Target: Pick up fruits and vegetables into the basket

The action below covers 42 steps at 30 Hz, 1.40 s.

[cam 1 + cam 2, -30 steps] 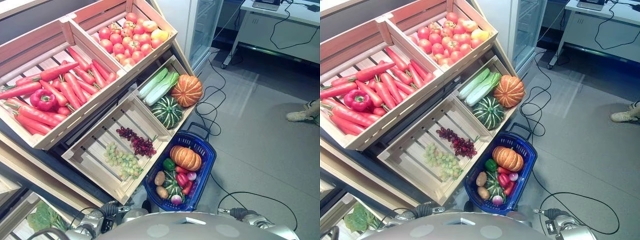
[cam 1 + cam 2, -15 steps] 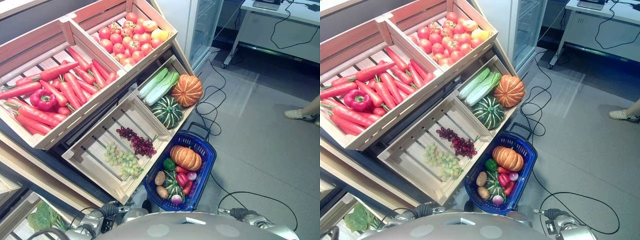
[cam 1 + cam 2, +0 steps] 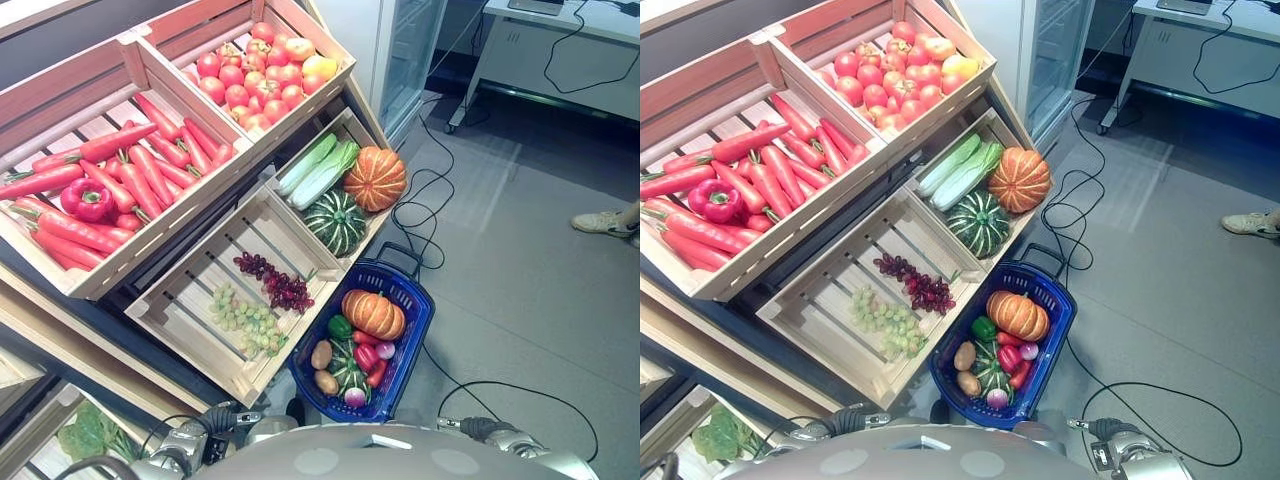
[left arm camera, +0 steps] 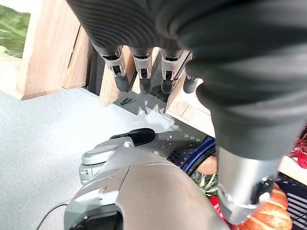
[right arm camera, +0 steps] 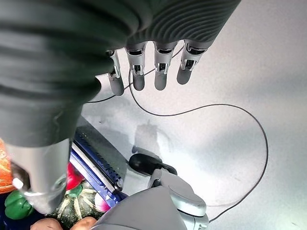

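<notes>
Both hands idle, left hand [image 4: 144, 67] and right hand [image 5: 148, 67] fingers straight, apart, empty. Soft green grape bunch [image 3: 245, 322] beside blue plastic basket [image 3: 413, 335]: fragile, probably light; take hold at stem.

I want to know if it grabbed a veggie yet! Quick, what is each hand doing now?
Left hand: open, fingers straight, holding nothing.
Right hand: open, fingers straight, holding nothing.

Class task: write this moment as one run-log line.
left robot hand: open, empty | right robot hand: open, empty | basket: on floor, holds orange pumpkin and other produce
</notes>
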Tool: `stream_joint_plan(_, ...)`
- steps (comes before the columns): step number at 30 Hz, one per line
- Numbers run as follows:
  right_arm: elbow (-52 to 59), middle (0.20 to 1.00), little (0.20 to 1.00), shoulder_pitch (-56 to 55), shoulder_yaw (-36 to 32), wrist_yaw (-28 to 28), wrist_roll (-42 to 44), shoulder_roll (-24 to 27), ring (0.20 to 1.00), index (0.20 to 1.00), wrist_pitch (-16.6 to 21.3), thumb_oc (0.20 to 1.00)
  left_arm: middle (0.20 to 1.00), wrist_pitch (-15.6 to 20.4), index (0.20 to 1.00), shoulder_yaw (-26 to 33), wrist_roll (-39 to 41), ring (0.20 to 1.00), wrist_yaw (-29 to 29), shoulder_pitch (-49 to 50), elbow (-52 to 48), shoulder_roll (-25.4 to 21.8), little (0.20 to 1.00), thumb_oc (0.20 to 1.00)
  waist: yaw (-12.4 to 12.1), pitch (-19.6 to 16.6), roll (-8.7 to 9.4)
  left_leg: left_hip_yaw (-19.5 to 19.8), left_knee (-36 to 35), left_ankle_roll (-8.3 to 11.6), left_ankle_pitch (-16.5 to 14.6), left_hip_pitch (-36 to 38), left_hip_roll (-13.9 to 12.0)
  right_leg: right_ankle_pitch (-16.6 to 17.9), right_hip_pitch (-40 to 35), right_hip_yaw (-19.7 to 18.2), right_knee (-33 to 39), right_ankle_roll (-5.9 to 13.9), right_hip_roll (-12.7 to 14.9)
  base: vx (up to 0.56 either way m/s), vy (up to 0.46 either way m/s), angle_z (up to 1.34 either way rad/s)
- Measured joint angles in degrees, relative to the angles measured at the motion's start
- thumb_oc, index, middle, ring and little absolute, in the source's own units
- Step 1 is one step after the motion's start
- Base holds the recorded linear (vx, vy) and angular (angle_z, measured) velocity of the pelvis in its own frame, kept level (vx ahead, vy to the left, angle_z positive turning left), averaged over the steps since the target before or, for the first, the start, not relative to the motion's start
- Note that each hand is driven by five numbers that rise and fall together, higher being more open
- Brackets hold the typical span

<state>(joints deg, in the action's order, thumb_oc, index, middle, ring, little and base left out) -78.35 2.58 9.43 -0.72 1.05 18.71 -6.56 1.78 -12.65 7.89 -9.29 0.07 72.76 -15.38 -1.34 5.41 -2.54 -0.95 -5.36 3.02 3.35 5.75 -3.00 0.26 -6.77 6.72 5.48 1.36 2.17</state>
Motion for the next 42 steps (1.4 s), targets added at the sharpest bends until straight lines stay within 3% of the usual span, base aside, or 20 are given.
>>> stream_joint_plan(5, -0.01, 1.000, 1.000, 0.30, 0.00, -0.14, 0.17, 0.26, 1.000, 1.000, -0.36, 1.000, 1.000, 2.53, 1.000, -0.04, 5.09, 1.000, -0.96, -0.70, -1.07, 0.00, 1.000, 1.000, 0.00, 1.90, -0.98, -0.04, 0.26, -0.11, 0.72, -3.62, 0.07, 0.96, 3.72, -0.09, -0.25, -0.28, 0.01, -0.12, -0.007, -0.02)
stream_joint_plan(14, 0.29, 1.000, 1.000, 9.06, 0.03, -1.41, 4.74, 0.98, 1.000, 1.000, -0.33, 1.000, 1.000, 9.74, 1.000, -3.52, 18.61, 1.000, -6.07, -8.86, -11.87, -0.18, 1.000, 1.000, 0.21, 11.00, -2.11, 0.31, 0.28, -0.33, 3.37, -11.48, 0.17, 3.45, 11.50, -0.03, -0.27, -0.33, -0.04, -0.16, -0.004, 0.00)
stream_joint_plan(17, 0.59, 1.000, 1.000, 10.79, 0.06, -1.45, 6.33, 1.58, 1.000, 1.000, -0.20, 1.000, 1.000, 10.13, 1.000, -4.77, 22.61, 1.000, -7.83, -11.01, -17.55, -0.64, 1.000, 1.000, 0.22, 12.75, -2.17, 0.47, 0.27, -0.32, 3.80, -13.16, 0.17, 3.96, 13.26, -0.15, -0.26, -0.27, -0.05, -0.09, -0.002, -0.03)
stream_joint_plan(26, 1.97, 1.000, 1.000, 17.23, 0.82, -1.83, 10.38, 4.43, 1.000, 1.000, 0.25, 1.000, 1.000, 12.44, 1.000, -8.94, 33.64, 1.000, -12.40, -20.84, -34.37, -6.59, 1.000, 1.000, 0.00, 21.55, -1.94, 0.43, 2.28, -0.34, 4.78, -19.64, 0.08, 5.21, 19.44, 0.16, -1.93, -0.55, -0.13, -0.12, -0.038, -0.01)
stream_joint_plan(27, 2.14, 1.000, 1.000, 19.09, 1.04, -1.94, 11.12, 4.91, 1.000, 1.000, 0.30, 1.000, 1.000, 13.43, 1.000, -9.64, 33.80, 1.000, -12.08, -23.74, -36.03, -7.97, 1.000, 1.000, -0.06, 24.17, -1.90, 0.59, 2.79, -0.32, 4.81, -19.95, 0.01, 5.29, 19.69, 0.22, -2.50, -0.66, -0.20, -0.12, -0.052, 0.05)
stream_joint_plan(35, 2.27, 1.000, 1.000, 23.24, 1.68, -2.57, 13.83, 5.20, 1.000, 1.000, 1.38, 1.000, 1.000, 18.09, 1.000, -10.49, 25.85, 1.000, 3.12, -36.64, -42.98, -13.78, 1.000, 1.000, 0.06, 25.62, -1.54, 1.09, 5.69, -0.66, 5.37, -26.02, 0.34, 4.42, 27.09, 0.02, -8.25, -0.15, 0.41, -0.07, -0.005, -0.01)
stream_joint_plan(42, 2.07, 1.000, 1.000, 24.27, 2.84, -2.38, 14.78, 5.57, 1.000, 1.000, 1.52, 1.000, 1.000, 18.99, 1.000, -12.42, 2.83, 1.000, 21.00, -44.98, -41.19, -18.89, 1.000, 1.000, 1.87, 25.81, -1.18, 1.02, 9.02, -1.18, 6.12, -32.11, 1.33, 2.16, 35.82, -0.45, -17.30, 0.03, 1.96, -0.02, 0.031, 0.02)
